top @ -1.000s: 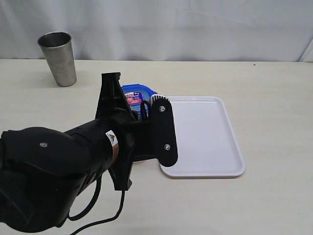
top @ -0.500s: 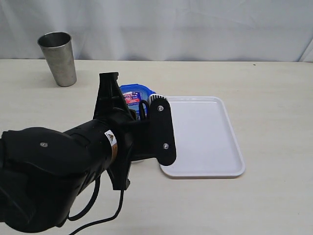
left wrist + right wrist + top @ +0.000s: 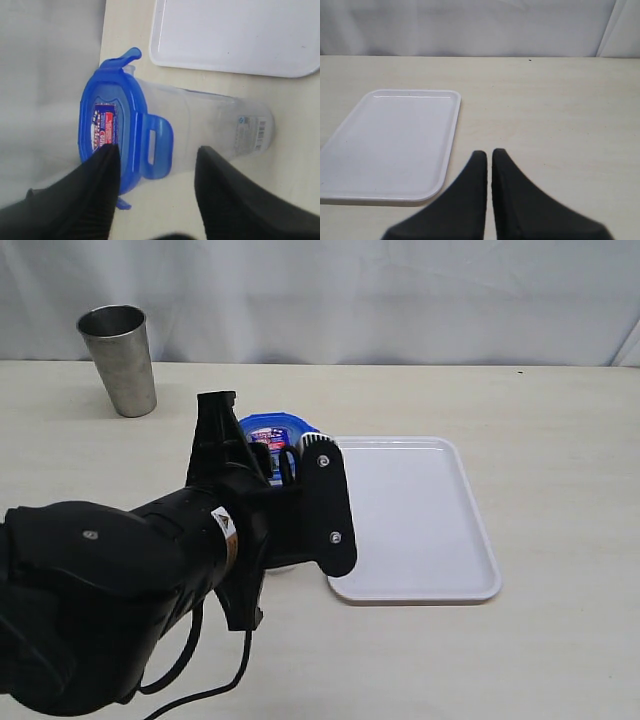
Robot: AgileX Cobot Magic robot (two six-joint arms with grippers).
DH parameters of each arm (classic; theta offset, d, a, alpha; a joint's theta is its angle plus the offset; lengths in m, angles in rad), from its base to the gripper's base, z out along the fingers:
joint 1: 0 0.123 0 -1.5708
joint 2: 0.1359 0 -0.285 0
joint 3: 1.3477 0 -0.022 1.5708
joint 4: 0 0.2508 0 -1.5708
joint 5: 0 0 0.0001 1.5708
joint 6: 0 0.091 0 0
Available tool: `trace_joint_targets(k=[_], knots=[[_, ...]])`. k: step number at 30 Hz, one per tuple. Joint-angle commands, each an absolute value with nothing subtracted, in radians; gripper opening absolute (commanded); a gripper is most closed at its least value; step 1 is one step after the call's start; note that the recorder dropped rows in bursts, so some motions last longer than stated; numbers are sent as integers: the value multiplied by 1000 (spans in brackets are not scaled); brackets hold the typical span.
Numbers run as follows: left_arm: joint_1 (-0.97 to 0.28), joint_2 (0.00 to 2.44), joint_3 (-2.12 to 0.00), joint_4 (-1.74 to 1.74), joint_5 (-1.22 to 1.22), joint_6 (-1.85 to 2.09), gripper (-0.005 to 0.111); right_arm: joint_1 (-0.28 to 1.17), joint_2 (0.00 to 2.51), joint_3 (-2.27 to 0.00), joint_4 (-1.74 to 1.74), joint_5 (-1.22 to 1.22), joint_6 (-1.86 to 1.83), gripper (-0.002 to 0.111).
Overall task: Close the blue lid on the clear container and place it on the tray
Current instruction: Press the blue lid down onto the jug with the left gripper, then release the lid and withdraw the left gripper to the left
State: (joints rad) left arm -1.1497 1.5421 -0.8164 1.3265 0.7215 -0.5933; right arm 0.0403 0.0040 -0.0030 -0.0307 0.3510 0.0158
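1. The tall clear plastic container [image 3: 210, 125] stands upright on the pale desk [image 3: 560, 440], just left of the flat white rectangular tray [image 3: 420, 530] and not on it.
2. The small blue snap-flap lid [image 3: 107, 125] sits on top of it, one flap folded down and another sticking outward.
3. My left jaws are about half open, straddling a flap of the lid.
4. My right jaws, nearly closed on nothing, hover above the desk near the tray.

Black arm [image 3: 120, 570], black jaws, silver screws [image 3: 331, 537]
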Motion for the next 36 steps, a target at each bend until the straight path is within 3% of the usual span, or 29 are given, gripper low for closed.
trace_joint_targets(k=[1, 19, 22, 27, 36], knots=[[-1153, 1542, -811, 1294, 753, -594, 50, 37, 0, 0, -29, 346, 16, 4], [-1151, 1341, -811, 1015, 741, -440, 49, 37, 0, 0, -29, 346, 16, 4], [-1151, 1317, -811, 1017, 741, -445, 38, 37, 0, 0, -29, 346, 16, 4], [-1064, 1282, -811, 1019, 667, -505, 0, 37, 0, 0, -29, 346, 16, 4], [-745, 1240, -811, 809, 148, -622, 0, 37, 0, 0, -29, 346, 16, 4]])
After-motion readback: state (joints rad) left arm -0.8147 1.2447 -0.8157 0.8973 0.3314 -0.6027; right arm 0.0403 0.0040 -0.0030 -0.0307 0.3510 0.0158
